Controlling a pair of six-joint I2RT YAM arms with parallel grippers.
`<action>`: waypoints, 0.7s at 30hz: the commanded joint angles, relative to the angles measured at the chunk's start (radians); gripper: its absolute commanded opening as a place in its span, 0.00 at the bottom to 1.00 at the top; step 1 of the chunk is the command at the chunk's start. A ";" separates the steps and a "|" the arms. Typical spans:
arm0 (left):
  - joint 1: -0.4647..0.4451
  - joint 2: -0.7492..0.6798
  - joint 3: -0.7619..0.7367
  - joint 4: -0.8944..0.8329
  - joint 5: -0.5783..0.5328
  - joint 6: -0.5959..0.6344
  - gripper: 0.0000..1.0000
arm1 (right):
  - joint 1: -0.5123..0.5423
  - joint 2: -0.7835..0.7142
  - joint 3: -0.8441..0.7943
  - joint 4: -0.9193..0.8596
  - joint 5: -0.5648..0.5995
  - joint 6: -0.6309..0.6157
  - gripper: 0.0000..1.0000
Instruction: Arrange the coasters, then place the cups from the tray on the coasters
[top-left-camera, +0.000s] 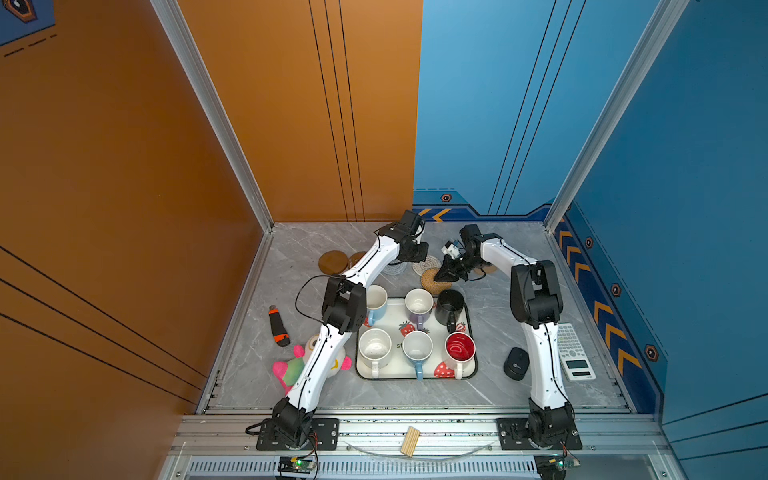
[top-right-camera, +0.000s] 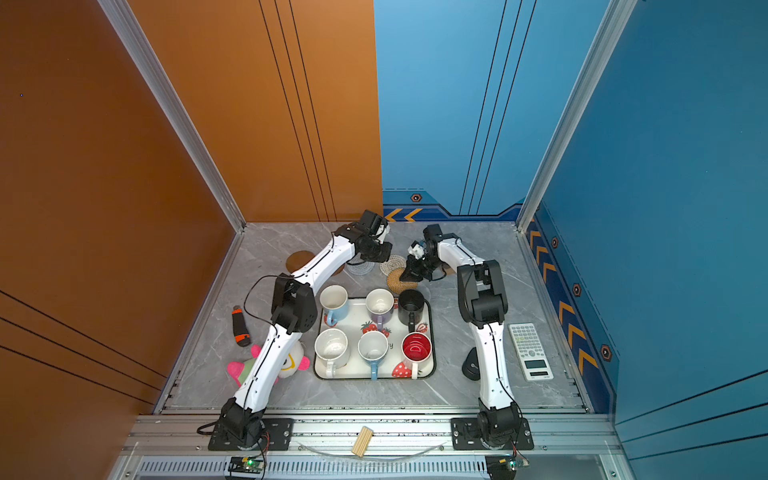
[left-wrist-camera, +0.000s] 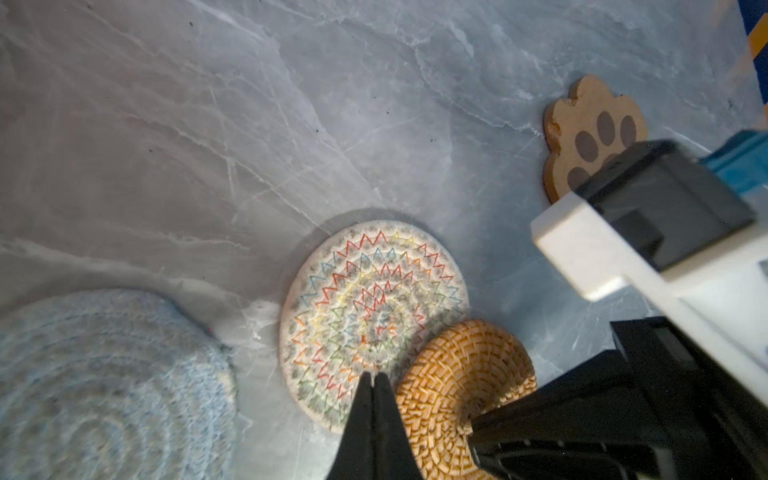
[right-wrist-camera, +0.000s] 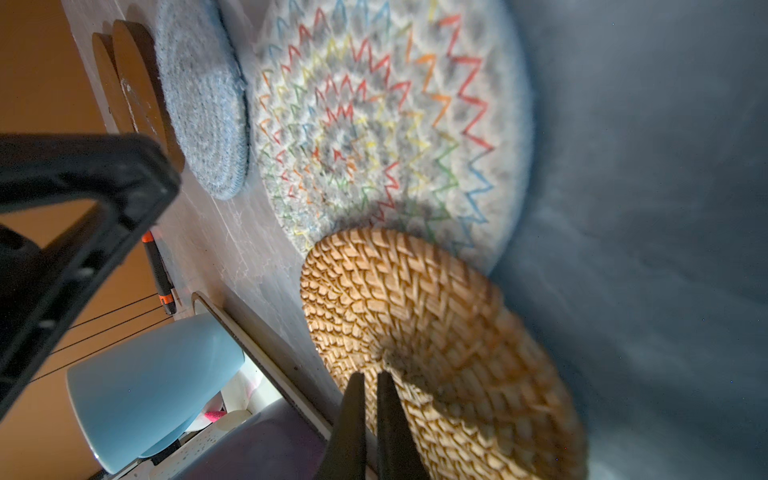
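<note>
At the back lie several coasters: two brown discs (top-left-camera: 333, 262), a grey woven one (top-left-camera: 395, 268), a cream woven one (left-wrist-camera: 365, 299), a rattan one (right-wrist-camera: 415, 311) and a paw-shaped one (left-wrist-camera: 590, 129). The rattan coaster overlaps the cream one's edge. My left gripper (left-wrist-camera: 373, 376) is shut, tips at the cream coaster's near edge, nothing between them. My right gripper (right-wrist-camera: 370, 376) is shut, tips on the rattan coaster (top-left-camera: 434, 282). Several cups stand on the tray (top-left-camera: 415, 376): light blue (top-left-camera: 376, 303), lavender (top-left-camera: 419, 305), black (top-left-camera: 450, 307), speckled (top-left-camera: 375, 349), light blue (top-left-camera: 417, 349), red-inside (top-left-camera: 460, 349).
A black-and-orange tool (top-left-camera: 278, 326) and a plush toy (top-left-camera: 291, 365) lie left of the tray under my left arm. A black mouse (top-left-camera: 516, 363) and a calculator (top-left-camera: 575, 351) sit at the right. The two grippers are close together over the coasters.
</note>
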 joint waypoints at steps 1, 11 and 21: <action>-0.006 0.023 0.032 0.022 0.036 -0.019 0.01 | 0.005 -0.048 -0.005 -0.025 0.002 -0.014 0.08; -0.006 0.082 0.027 0.065 0.056 -0.056 0.01 | 0.006 -0.054 -0.010 -0.025 0.000 -0.011 0.08; 0.002 0.102 -0.020 0.073 0.043 -0.070 0.00 | -0.010 -0.054 -0.011 -0.032 0.005 -0.016 0.08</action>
